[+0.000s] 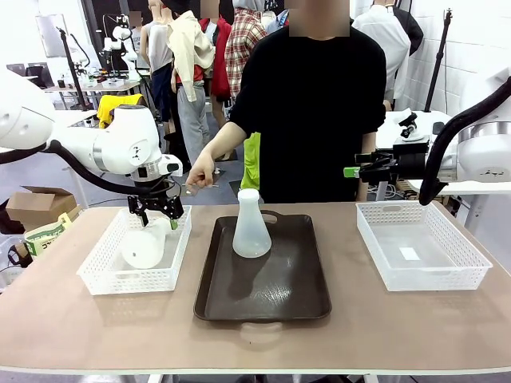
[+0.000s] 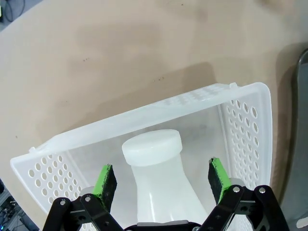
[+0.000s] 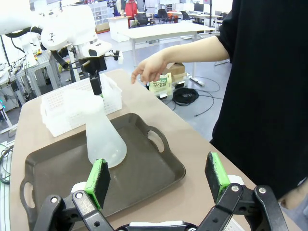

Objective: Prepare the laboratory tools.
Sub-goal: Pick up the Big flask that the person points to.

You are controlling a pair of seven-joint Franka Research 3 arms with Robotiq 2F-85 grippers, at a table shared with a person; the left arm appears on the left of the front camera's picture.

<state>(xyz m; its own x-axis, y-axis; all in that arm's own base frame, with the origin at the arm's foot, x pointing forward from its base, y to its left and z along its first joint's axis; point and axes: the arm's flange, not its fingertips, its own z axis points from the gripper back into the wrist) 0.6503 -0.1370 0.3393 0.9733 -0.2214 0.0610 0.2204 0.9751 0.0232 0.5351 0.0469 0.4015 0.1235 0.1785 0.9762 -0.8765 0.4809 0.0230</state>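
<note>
Your left hand [image 1: 157, 211]: released, straddling flask [image 1: 144, 249] lying in basket [image 1: 104, 275] (right hand [image 1: 353, 169] released too, midair).

Bright, even room light comes from overhead. The flask [image 1: 251, 231] casts a soft shadow on the glossy tray [image 1: 263, 295], which shows faint glare. Both wrist views bend at the edges.
</note>
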